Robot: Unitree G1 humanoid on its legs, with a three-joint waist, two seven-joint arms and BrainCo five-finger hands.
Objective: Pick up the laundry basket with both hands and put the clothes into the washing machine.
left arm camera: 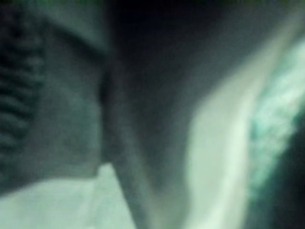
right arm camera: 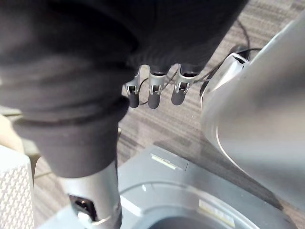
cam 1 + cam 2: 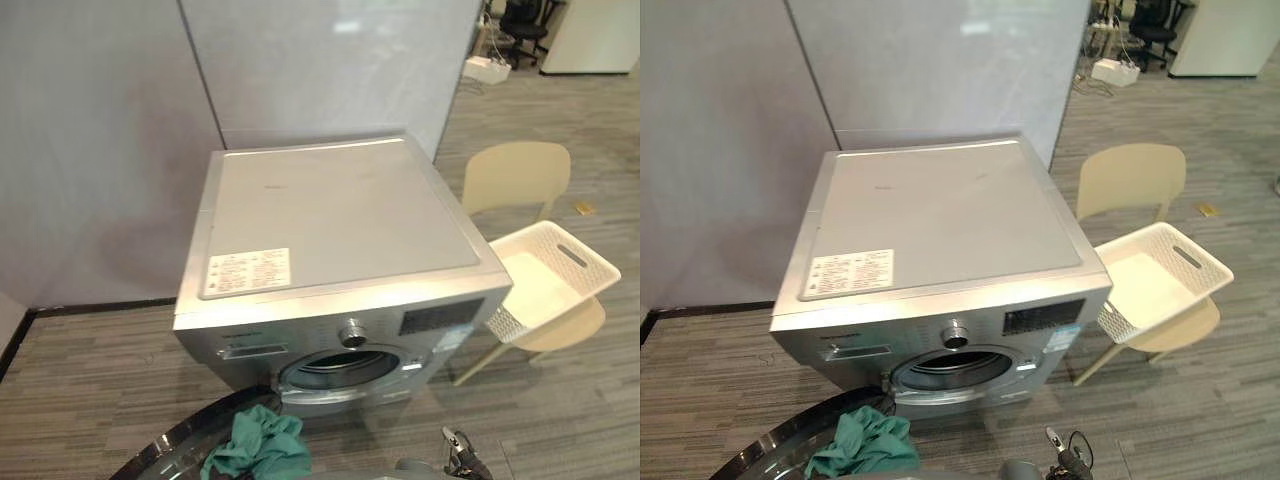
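The right hand [image 2: 152, 93] is hanging above the grey striped floor [image 2: 157, 128], its fingers loose and closing on nothing; the left hand [image 1: 24, 95] is showing blurred in its own wrist view, but it is holding the green clothes. In front of the robot, the silver washing machine [image 3: 330, 215] is standing with its round door [image 3: 175, 442] swung open; the green clothes [image 3: 258, 447] are held bunched over that door, just below the drum opening [image 3: 340, 368]. The white laundry basket [image 3: 600, 266] is sitting tilted on the seat of a beige chair [image 3: 515, 175], just beside the machine on the robot's right.
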